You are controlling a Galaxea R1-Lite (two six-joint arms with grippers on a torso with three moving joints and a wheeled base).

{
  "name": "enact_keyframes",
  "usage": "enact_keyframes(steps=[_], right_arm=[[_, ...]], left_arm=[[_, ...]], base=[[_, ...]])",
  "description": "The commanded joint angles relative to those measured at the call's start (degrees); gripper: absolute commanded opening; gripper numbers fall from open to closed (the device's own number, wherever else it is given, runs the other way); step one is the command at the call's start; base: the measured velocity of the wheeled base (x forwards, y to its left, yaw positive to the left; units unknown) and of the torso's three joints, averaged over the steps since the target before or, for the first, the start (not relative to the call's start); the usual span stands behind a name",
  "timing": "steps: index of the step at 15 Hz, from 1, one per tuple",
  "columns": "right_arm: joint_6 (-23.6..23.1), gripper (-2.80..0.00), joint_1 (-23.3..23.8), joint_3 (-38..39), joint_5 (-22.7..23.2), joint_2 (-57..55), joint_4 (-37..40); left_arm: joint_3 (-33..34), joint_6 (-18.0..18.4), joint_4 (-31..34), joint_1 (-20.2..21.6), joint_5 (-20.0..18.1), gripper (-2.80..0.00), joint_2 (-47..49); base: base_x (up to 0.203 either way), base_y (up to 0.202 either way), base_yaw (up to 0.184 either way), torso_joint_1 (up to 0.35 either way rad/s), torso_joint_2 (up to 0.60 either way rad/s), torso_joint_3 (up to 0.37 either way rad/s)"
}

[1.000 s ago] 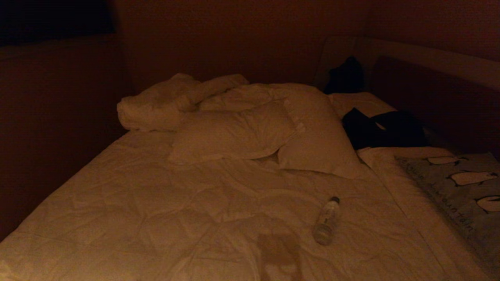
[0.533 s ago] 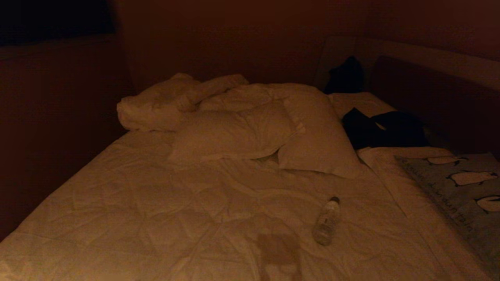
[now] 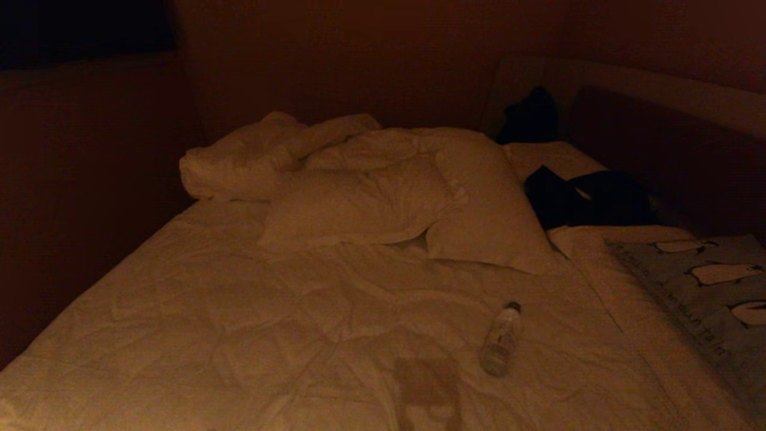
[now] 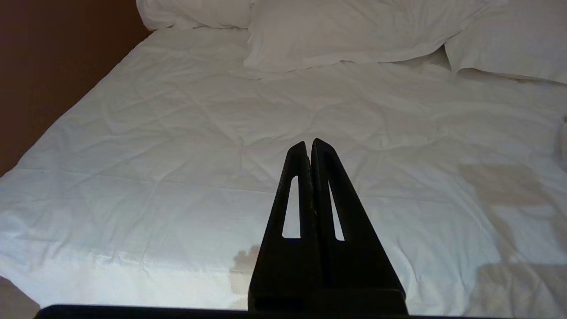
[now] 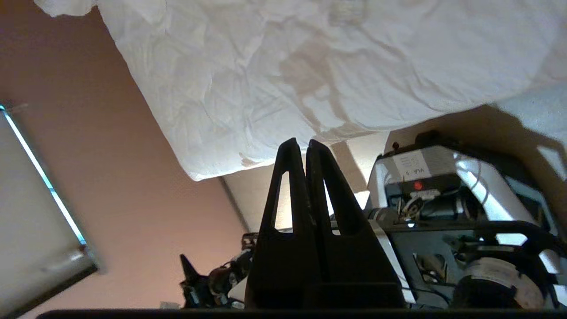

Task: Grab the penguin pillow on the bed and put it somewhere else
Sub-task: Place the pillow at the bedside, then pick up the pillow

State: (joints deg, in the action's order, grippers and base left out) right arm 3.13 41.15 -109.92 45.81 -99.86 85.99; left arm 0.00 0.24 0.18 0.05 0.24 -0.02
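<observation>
The grey-blue penguin pillow (image 3: 712,287) lies at the right edge of the bed (image 3: 239,311), partly cut off by the head view's edge. Neither arm shows in the head view. My left gripper (image 4: 309,146) is shut and empty, pointing over the wrinkled cream bedding (image 4: 177,146). My right gripper (image 5: 299,145) is shut and empty too; in its wrist view the bed's edge (image 5: 274,88) and my own base (image 5: 443,208) lie beyond the fingers. The penguin pillow shows in neither wrist view.
A clear plastic bottle (image 3: 500,339) lies on the quilt near the middle front. Two cream pillows (image 3: 371,203) and a rumpled duvet (image 3: 251,155) sit at the far side. Dark clothing (image 3: 586,200) lies beside the headboard (image 3: 658,96).
Nothing on the bed has moved in the head view; the bottle, the pillows and the penguin pillow stay where they were.
</observation>
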Motion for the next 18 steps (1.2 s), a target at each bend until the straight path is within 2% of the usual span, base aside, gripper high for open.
enact_keyframes(steps=[1,4,7,9,12,14,15,18], right_arm=[[7.2,-2.80,-3.0,0.0,-3.1,2.8,-7.1],[15.2,-2.80,-10.2,1.6,-17.4,4.3,-16.1],[21.7,-2.80,-19.3,7.9,-33.5,7.1,-27.6],[24.5,-2.80,-25.6,15.2,-42.6,10.7,-36.7],[25.4,-2.80,-35.0,26.5,-53.7,18.8,-51.3],[24.4,-2.80,-38.8,31.6,-58.8,24.0,-56.2],[22.9,-2.80,-39.6,33.8,-59.6,26.9,-57.0],[18.4,-2.80,-40.3,40.6,-58.0,37.3,-58.5]], left_arm=[[0.0,0.0,0.0,0.0,0.0,-2.80,-0.1],[0.0,0.0,0.0,0.0,0.0,-2.80,0.0],[0.0,0.0,0.0,0.0,0.0,-2.80,0.0],[0.0,0.0,0.0,0.0,0.0,-2.80,0.0],[0.0,0.0,0.0,0.0,0.0,-2.80,0.0],[0.0,0.0,0.0,0.0,0.0,-2.80,0.0],[0.0,0.0,0.0,0.0,0.0,-2.80,0.0],[0.0,0.0,0.0,0.0,0.0,-2.80,0.0]], base=[[0.000,0.000,0.000,0.000,0.00,0.000],[0.000,0.000,0.000,0.000,0.00,0.000],[0.000,0.000,0.000,0.000,0.00,0.000],[0.000,0.000,0.000,0.000,0.00,0.000],[0.000,0.000,0.000,0.000,0.00,0.000],[0.000,0.000,0.000,0.000,0.00,0.000],[0.000,0.000,0.000,0.000,0.00,0.000],[0.000,0.000,0.000,0.000,0.00,0.000]])
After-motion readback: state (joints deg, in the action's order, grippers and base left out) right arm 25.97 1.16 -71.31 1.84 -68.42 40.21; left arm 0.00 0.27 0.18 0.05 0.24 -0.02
